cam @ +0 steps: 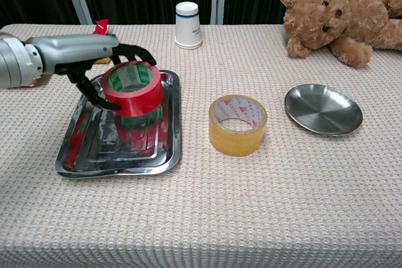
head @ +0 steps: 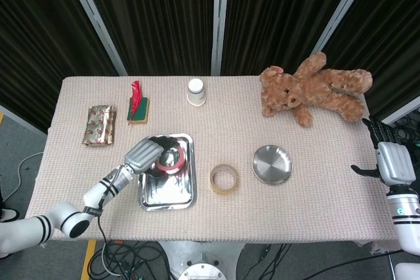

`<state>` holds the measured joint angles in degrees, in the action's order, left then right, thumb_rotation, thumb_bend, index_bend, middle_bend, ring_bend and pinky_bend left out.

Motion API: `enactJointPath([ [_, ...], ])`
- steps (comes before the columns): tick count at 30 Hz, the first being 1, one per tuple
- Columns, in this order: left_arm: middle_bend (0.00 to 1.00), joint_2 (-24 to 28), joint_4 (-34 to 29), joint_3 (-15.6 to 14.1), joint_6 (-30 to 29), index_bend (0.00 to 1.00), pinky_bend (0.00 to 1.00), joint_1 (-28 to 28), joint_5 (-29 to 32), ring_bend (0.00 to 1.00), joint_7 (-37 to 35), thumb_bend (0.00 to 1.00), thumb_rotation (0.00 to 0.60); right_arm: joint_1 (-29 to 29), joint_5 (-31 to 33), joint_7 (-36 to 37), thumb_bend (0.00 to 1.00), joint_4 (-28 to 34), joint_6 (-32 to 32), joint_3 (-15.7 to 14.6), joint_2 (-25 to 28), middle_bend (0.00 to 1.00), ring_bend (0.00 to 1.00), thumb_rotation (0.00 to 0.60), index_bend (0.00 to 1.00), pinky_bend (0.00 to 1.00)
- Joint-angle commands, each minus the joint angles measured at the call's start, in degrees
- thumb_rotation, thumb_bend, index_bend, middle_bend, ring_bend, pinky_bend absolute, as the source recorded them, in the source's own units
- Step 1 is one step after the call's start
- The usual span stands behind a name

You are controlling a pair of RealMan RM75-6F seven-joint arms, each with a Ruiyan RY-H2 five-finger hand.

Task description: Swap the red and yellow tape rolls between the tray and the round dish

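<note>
Left of frame, over the rectangular steel tray [cam: 168,149]: left hand [cam: 100,67] grips the red tape roll [cam: 133,87], raised clear. Lift step; next, carry right to the cloth short of the round steel dish [cam: 323,110]. Yellow tape roll [cam: 237,124] sits on the bench between.

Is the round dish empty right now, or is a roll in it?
Empty. The round dish shows only bare metal; the yellow roll stands on the cloth beside it, and the left hand holds the red roll over the tray.

A lab: black curtains [head: 157,11] behind a cloth-covered table [head: 315,181].
</note>
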<state>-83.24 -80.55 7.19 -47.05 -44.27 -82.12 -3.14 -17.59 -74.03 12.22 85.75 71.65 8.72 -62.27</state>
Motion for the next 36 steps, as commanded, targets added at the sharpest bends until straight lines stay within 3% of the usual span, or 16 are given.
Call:
enactJointPath([
  [1,0.24,0.6,-0.5,1.4,0.3,0.19,0.26,-1.7,-0.3,0.16,0.5,0.24,0.6,0.5,-0.3,0.3,0.0,0.4,0.7,0.3,0.4,0.0,0.0,0.6,0.0,0.0],
  [6,0.24,-3.1,3.3,3.9,3.3,0.19,0.26,-6.8,-0.2,0.16,-1.1,0.24,0.6,1.9,-0.7,1.1,0.0,1.0,2.5,0.5,1.2,0.0,0.0,0.6,0.0,0.0],
  [11,0.23,-10.4,12.4,5.2,6.0,0.19,0.25,-12.4,-1.3,0.16,-5.0,0.24,0.6,3.5,-0.4,3.0,0.0,0.7,4.1,0.9,1.9,0.0,0.0,0.6,0.0,0.0],
  [21,0.18,-18.8,25.6,3.4,7.0,0.15,0.26,-18.9,-5.2,0.12,-11.0,0.24,0.6,5.4,-0.1,7.2,0.0,-2.1,4.5,1.3,1.8,0.0,0.0,0.6,0.0,0.0],
  [27,0.0,-21.7,30.5,1.8,7.2,0.04,0.19,-20.3,-5.8,0.0,-15.1,0.16,0.6,5.8,-0.4,8.9,0.0,-3.7,4.4,1.5,1.3,0.0,0.0,0.6,0.0,0.0],
  [32,0.0,-22.1,32.7,0.5,5.9,0.03,0.17,-20.1,-6.3,0.0,-16.9,0.15,0.6,6.1,-0.9,9.3,0.0,-4.3,4.3,1.5,1.2,0.0,0.0,0.6,0.0,0.0],
  [36,0.0,-19.0,29.8,-0.2,3.1,0.03,0.16,-18.0,-6.1,0.0,-16.7,0.15,0.6,6.0,-1.4,9.1,0.0,-4.1,4.3,1.6,1.2,0.0,0.0,0.6,0.0,0.0],
])
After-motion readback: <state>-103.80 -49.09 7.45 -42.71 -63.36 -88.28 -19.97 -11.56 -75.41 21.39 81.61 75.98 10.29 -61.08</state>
